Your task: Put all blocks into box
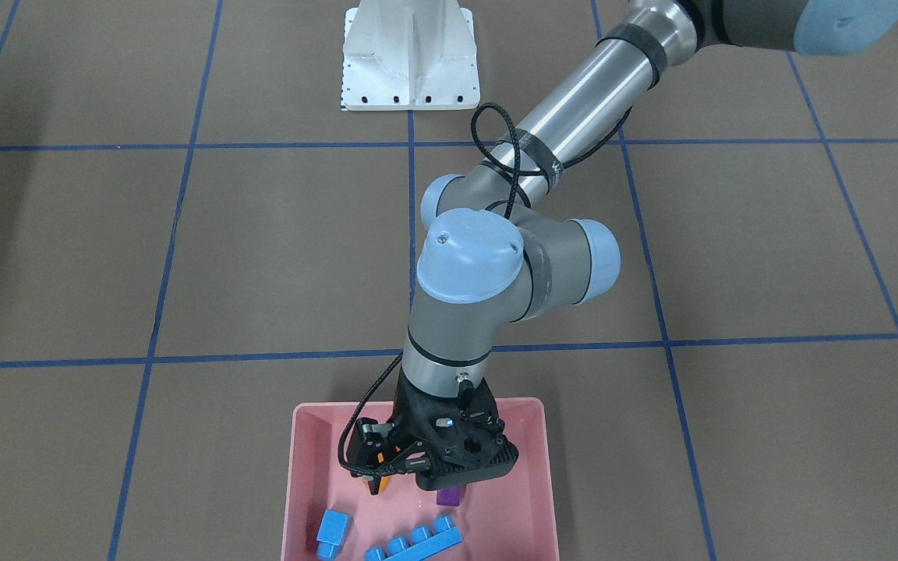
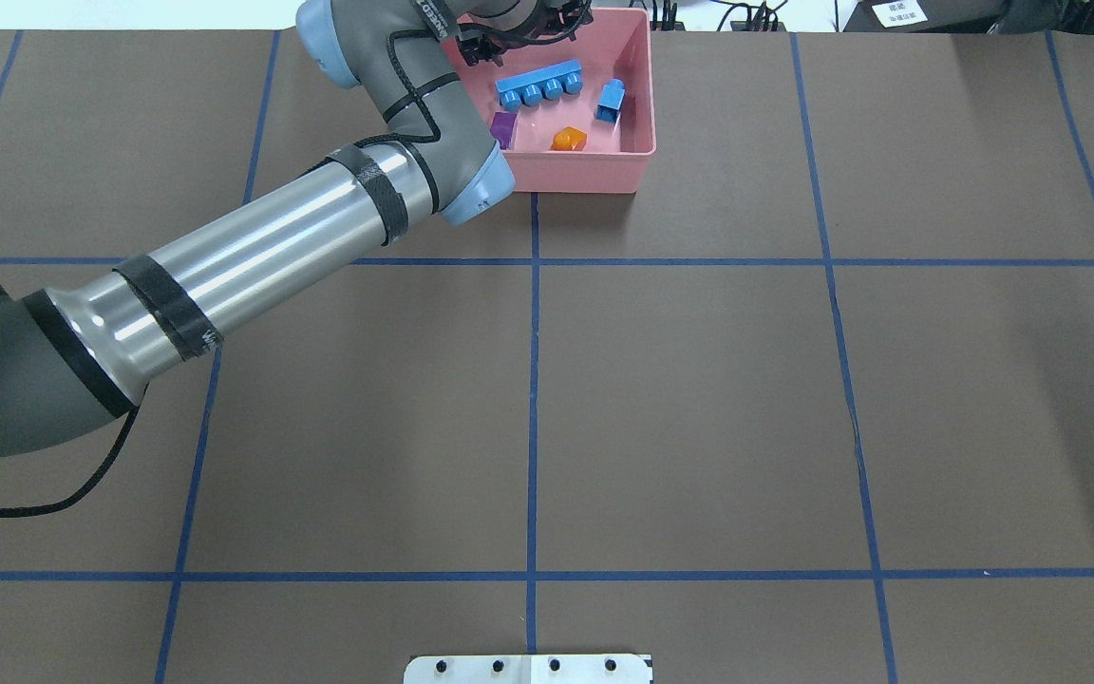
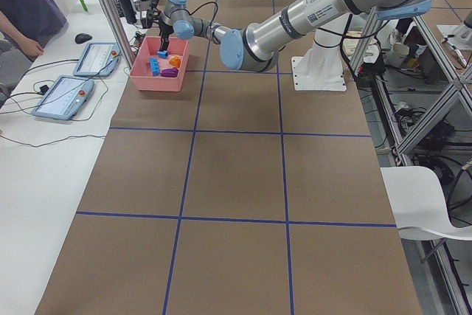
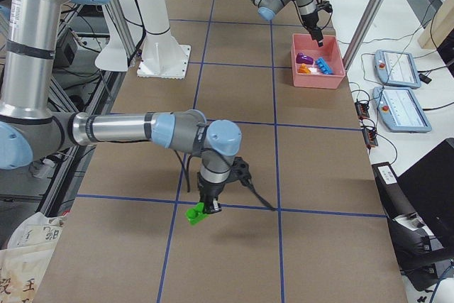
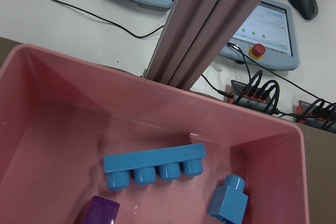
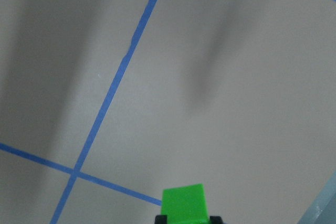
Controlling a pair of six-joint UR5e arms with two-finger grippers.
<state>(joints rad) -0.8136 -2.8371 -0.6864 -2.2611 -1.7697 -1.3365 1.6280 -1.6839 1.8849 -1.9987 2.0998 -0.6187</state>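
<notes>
Your left arm stretches far across the brown table (image 2: 699, 380) marked with blue tape lines. Its forearm slants forward and its wrist turns down, so the left gripper (image 1: 433, 458) hangs over the shallow pink plastic box (image 2: 637, 166) with the rounded rim. You cannot tell how its jaws stand, because the black mount gets in the way. Your right arm is folded low toward the table's right end, well apart from the box, with its wrist vertical. The right gripper (image 4: 207, 206) is pinching the small green plastic brick (image 6: 182, 202) between its fingertips, close to a crossing of tape lines. That brick is held well clear of the table.

Count five bricks: four in the box and one in the right gripper. In the box you have:
- the long light blue four-stud brick (image 2: 539, 84), on its side with its studs facing the robot
- the small light blue brick (image 2: 611, 100), just beside it
- the purple brick (image 2: 502, 128), partly hidden by the arm
- the orange brick (image 2: 568, 140), near the wall on the robot's side
</notes>
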